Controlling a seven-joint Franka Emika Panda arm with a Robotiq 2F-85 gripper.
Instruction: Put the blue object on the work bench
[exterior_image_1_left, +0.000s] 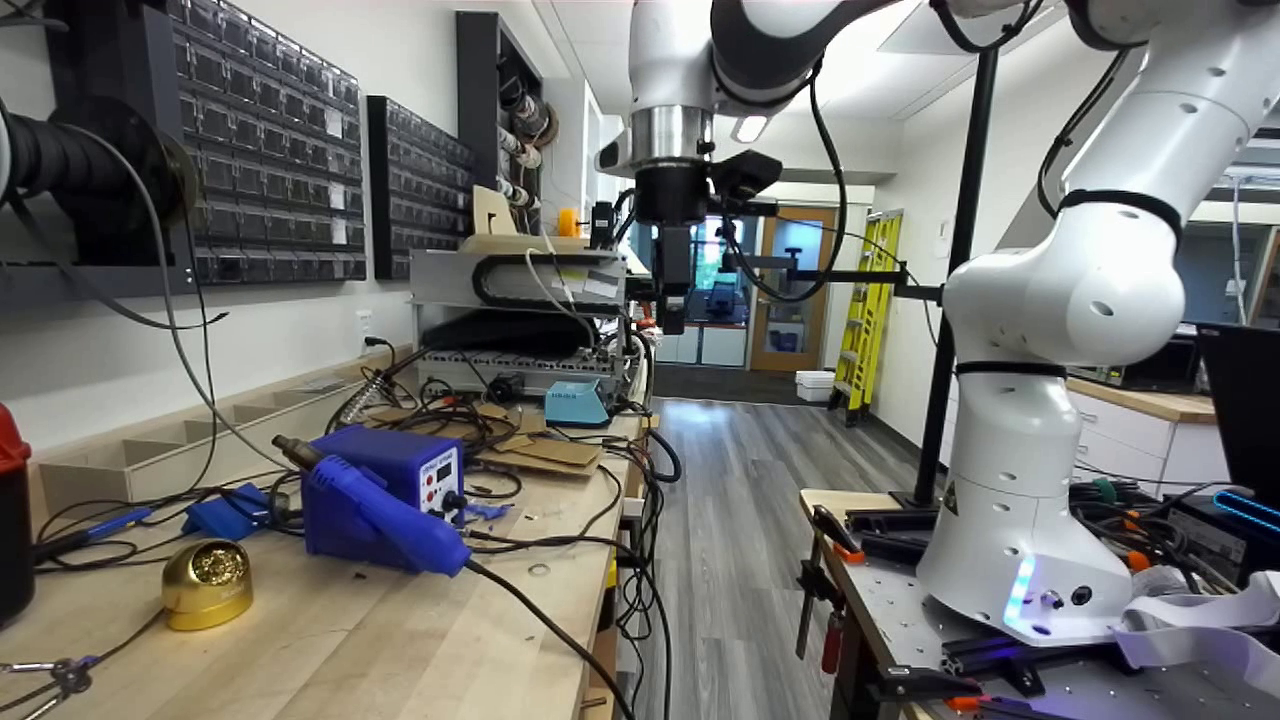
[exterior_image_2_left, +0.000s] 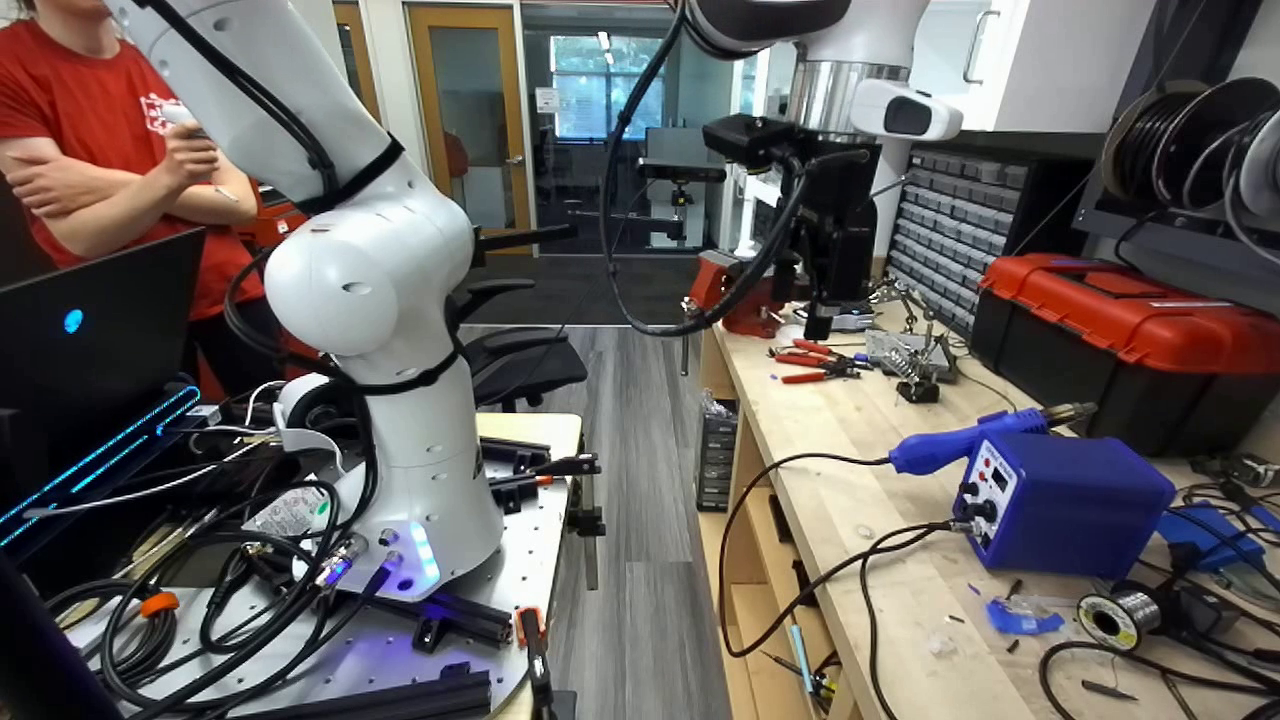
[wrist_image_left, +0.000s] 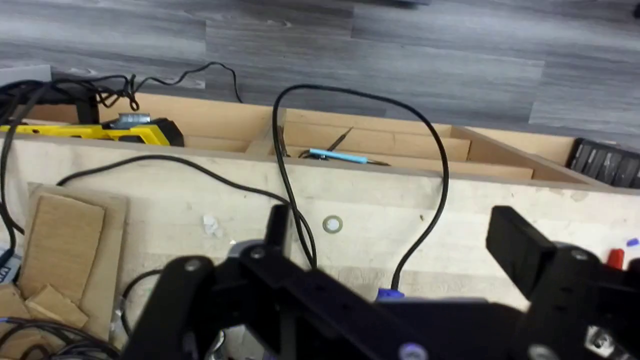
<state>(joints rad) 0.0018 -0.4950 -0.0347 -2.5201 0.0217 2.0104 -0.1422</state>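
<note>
The black two-fingered claw (wrist_image_left: 395, 227) stood apart, empty; below its level rested the tubular blue plastic heat gun (exterior_image_1_left: 388, 516), probably our object. We feared its looped black cable (wrist_image_left: 444, 172) might snag a descending finger, dragging the gun off the light-brown wooden work bench (exterior_image_1_left: 420, 640).

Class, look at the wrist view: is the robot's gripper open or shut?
The gripper is open: its fingers stand wide apart, with the work bench and a black cable visible between them.

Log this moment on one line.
gripper: open, holding nothing, above work bench | blue heat gun: beside blue station | light-blue tool: in under-bench compartment | task target: ambiguous
</note>
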